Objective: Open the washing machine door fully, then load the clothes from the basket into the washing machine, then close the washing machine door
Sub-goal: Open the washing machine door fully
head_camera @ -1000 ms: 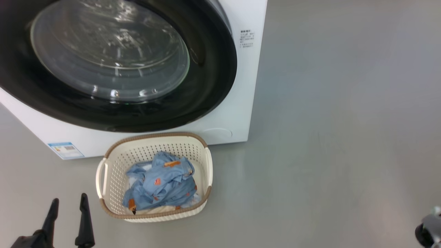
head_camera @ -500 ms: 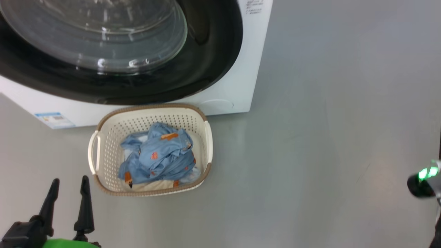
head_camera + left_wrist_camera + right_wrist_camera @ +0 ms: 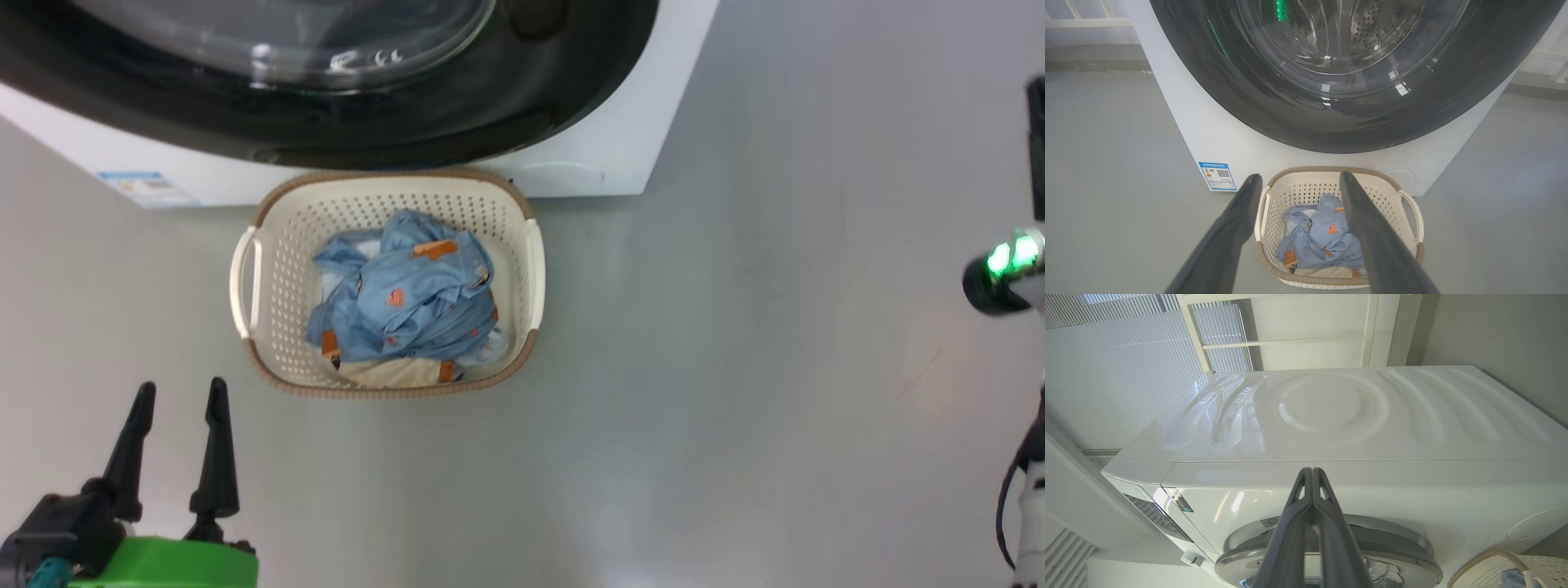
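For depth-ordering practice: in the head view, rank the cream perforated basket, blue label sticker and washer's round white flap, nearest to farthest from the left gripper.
1. Cream perforated plastic basket, just ahead-right of the left gripper.
2. Small blue label sticker, ahead on the white washing machine front.
3. Round white flap, at that machine's far right corner.

The head camera dips lower, leaving only the bottom arc of the washing machine door in frame above the basket, while the right arm's green-lit wrist climbs the right edge and more of the left gripper shows.
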Robot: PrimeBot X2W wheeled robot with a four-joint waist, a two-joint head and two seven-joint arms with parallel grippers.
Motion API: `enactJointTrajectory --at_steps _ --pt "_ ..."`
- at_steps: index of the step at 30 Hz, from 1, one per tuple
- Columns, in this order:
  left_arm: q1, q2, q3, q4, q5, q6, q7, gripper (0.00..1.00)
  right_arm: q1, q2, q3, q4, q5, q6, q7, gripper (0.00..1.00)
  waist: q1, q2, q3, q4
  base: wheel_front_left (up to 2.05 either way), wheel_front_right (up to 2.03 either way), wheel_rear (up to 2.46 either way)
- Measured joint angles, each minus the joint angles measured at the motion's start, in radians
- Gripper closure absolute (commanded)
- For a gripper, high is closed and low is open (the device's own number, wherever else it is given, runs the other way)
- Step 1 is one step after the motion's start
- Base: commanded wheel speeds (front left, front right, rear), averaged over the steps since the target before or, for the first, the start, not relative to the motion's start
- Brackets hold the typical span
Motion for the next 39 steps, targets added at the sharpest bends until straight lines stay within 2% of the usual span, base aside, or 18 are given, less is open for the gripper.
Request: enactJointTrajectory --at_steps 16,39 --pt "-0.033 -0.023 -0.027 0.021 0.000 0.000 0.000 0.00 -0.182 -0.019 0.170 -0.033 -0.097 0.000 0.129 1.00 0.0000 0.0000 0.076 0.090 0.00 0.00 0.00" --pt "-0.033 -0.028 -0.096 0.028 -0.068 0.000 0.000 0.00 -0.305 -0.074 0.274 -0.045 -0.126 0.000 0.149 1.00 0.0000 0.0000 0.123 0.198 0.00 0.00 0.00"
